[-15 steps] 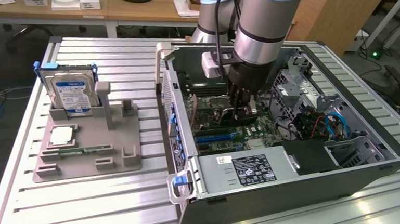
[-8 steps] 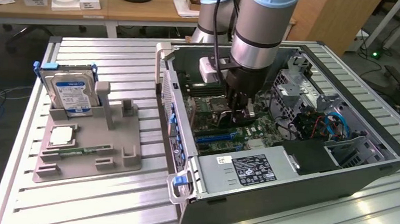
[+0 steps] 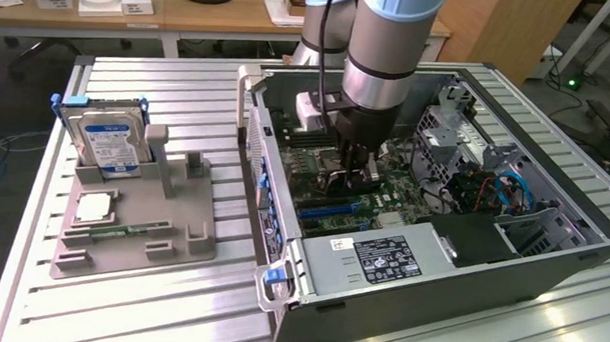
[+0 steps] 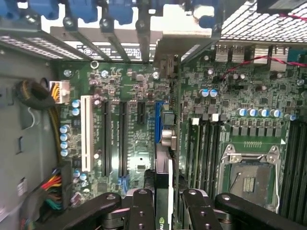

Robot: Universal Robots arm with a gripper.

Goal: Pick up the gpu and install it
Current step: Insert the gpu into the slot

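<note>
A: End effector (image 3: 358, 174), state?
B: Clamped on the gpu (image 4: 163, 179), a finger against each flat face, down inside the open computer case (image 3: 435, 306).
A: Gpu, orientation?
B: Standing on its long edge, seen edge-on in the wrist view. Its long axis is in line with the blue slot (image 4: 157, 120) on the motherboard (image 4: 134, 96), and its far end points at the slot covers (image 4: 115, 45) on the case wall. It is directly over that slot. Contact cannot be told.
A: Other stock?
B: Hard drive (image 3: 111, 139), upright in the grey holder (image 3: 137, 232) on the surface (image 3: 183, 84), well apart from the case.
</note>
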